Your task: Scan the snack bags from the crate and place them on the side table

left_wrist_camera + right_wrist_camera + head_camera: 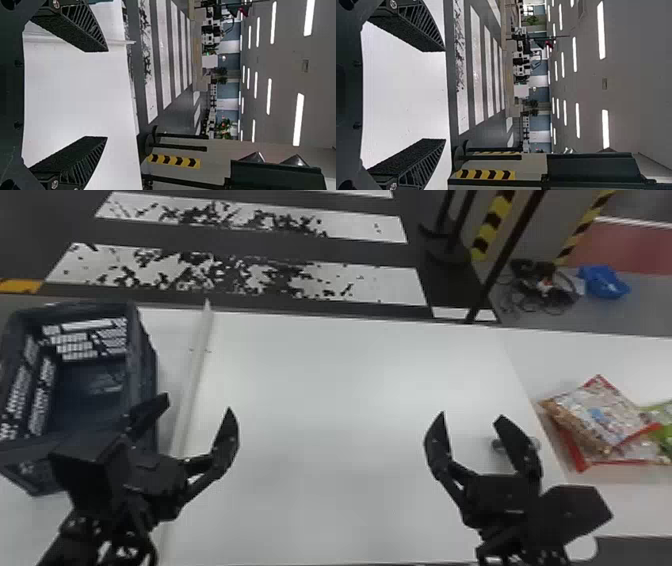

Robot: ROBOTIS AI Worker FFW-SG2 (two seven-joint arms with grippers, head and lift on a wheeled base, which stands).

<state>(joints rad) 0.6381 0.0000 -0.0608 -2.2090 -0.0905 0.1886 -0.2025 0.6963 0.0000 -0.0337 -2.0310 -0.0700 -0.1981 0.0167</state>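
While snack bags (pixel 595 415) overlap, the crate's (pixel 145 365) length points forward.

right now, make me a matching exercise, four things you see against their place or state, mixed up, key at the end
1 crate
2 snack bags
3 left end effector
4 blue bundle

a open, holding nothing
b on the floor
c overlapping, on the right
d at far left, with openwork walls

1-d, 2-c, 3-a, 4-b
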